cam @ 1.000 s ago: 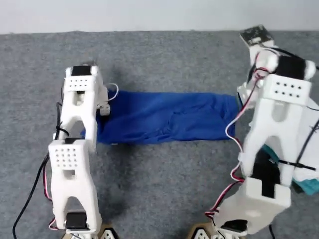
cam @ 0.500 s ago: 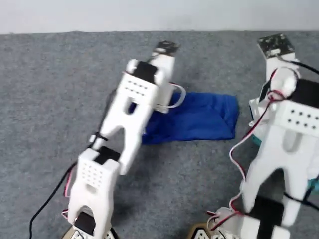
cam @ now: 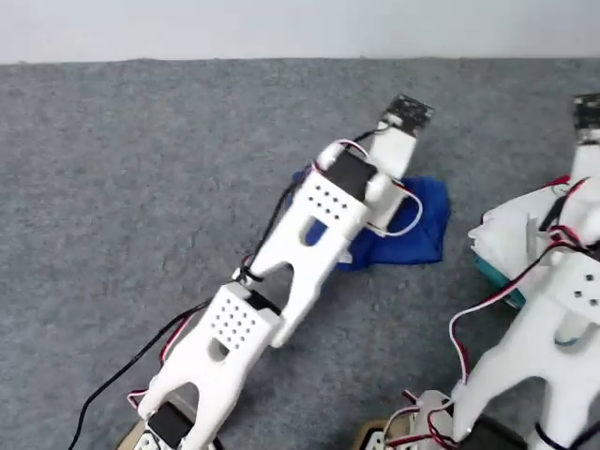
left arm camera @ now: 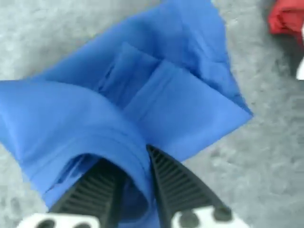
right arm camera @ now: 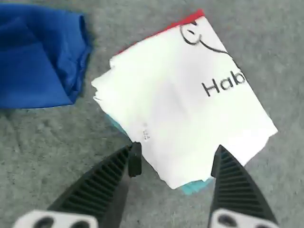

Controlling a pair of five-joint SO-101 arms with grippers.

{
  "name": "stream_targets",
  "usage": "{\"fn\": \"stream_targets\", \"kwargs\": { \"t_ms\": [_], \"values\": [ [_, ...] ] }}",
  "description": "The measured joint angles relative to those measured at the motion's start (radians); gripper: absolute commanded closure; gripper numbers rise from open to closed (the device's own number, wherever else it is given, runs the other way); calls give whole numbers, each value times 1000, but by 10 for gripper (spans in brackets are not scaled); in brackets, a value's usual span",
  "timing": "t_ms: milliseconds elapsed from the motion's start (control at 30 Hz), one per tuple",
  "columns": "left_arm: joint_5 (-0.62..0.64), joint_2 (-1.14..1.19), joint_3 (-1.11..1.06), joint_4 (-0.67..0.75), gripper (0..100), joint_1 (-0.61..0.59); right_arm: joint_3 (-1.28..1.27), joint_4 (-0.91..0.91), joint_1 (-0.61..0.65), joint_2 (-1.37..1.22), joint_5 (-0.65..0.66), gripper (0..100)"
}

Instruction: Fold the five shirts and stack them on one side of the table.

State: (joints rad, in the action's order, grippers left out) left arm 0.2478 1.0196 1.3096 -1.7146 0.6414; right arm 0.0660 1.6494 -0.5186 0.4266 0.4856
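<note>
The left hand (left arm camera: pixel 130 159) clenches a doubled edge of the soft blue fabric shirt (cam: pixel 427 239), right of centre on the grey counter (cam: pixel 141 169), seemingly to fold it; the right hand (right arm camera: pixel 176 152) hangs released over the white-topped folded-shirt stack (right arm camera: pixel 190 109) at right.

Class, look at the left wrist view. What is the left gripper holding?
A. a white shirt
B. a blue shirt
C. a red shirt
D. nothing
B: the left gripper is shut on a fold of the blue shirt.
</note>
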Motion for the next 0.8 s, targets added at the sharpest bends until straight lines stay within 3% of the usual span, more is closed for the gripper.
{"fn": "stream_targets", "kwargs": {
  "t_ms": [567, 800],
  "values": [
    [-94, 281, 89, 456, 986, 121, 0, -2, -6, 0, 0, 757],
    [-150, 313, 118, 474, 949, 124, 0, -2, -6, 0, 0, 757]
  ]
}}
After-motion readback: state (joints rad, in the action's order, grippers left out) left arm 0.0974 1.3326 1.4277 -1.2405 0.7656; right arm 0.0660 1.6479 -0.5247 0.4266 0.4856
